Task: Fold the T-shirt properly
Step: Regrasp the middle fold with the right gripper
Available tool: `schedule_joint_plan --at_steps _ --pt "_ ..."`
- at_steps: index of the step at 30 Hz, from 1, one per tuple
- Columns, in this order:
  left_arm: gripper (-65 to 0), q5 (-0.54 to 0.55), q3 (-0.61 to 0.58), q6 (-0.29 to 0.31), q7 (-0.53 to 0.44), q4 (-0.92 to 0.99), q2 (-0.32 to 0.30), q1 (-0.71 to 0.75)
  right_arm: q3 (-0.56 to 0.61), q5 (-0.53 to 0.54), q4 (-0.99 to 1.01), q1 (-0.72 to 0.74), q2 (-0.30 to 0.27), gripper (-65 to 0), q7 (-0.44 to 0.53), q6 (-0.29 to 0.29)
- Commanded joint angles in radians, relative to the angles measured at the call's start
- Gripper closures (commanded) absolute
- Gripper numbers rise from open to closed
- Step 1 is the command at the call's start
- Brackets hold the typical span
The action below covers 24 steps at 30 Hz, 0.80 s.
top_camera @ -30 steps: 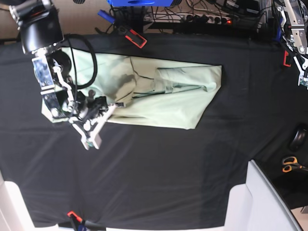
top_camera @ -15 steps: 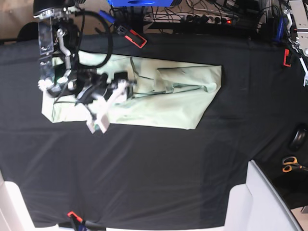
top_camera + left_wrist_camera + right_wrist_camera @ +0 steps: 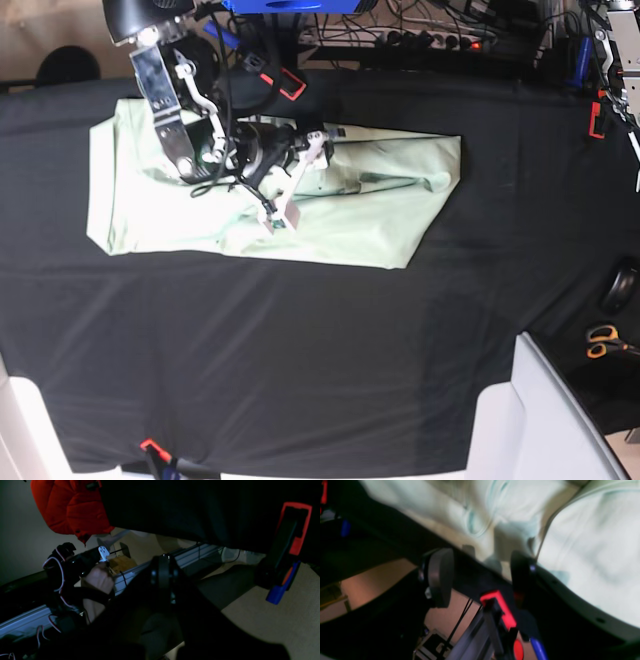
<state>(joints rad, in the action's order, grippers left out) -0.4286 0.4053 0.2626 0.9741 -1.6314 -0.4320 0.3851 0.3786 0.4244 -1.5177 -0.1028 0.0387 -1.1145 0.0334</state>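
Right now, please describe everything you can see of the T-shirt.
The T-shirt is pale mint green, thin soft cloth. It lies partly folded and flat on the black tablecloth, a long band tapering toward the base view's right, with creases near its middle. The open right gripper is over its middle, holding nothing.

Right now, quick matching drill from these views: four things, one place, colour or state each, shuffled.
Things:
1. T-shirt
2. right claw
3. scissors
4. red clamp

Descriptions:
A. open, above the shirt
B. orange handles, at the base view's right edge
C. pale green, lying on the black cloth
D. at the cloth's top edge in the base view

Pairs: 1-C, 2-A, 3-B, 4-D
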Motion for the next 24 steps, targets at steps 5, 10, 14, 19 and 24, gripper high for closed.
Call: schedule_joint_plan --at_steps 5,10,14,19,24 --pt "0.0 -0.019 0.013 -0.010 -0.001 -0.011 -0.024 -0.001 0.118 0.020 0.079 0.067 0.011 -34.4 0.072 0.006" --pt "0.0 -0.017 0.013 -0.010 0.001 -0.011 -0.041 0.005 0.124 0.020 0.131 0.096 0.014 -34.4 0.076 0.006" --pt "0.0 -0.019 0.013 -0.010 0.003 -0.011 -0.041 0.005 0.125 0.020 0.167 0.117 0.019 -34.4 0.080 0.006" --pt "0.0 -0.019 0.013 -0.010 0.004 -0.011 -0.038 0.004 0.159 0.020 0.193 0.154 0.033 -30.3 0.081 0.006" --pt "0.0 -0.019 0.013 -0.010 0.004 -0.011 -0.040 0.005 0.188 0.020 0.243 0.182 0.039 -22.2 0.081 0.006"
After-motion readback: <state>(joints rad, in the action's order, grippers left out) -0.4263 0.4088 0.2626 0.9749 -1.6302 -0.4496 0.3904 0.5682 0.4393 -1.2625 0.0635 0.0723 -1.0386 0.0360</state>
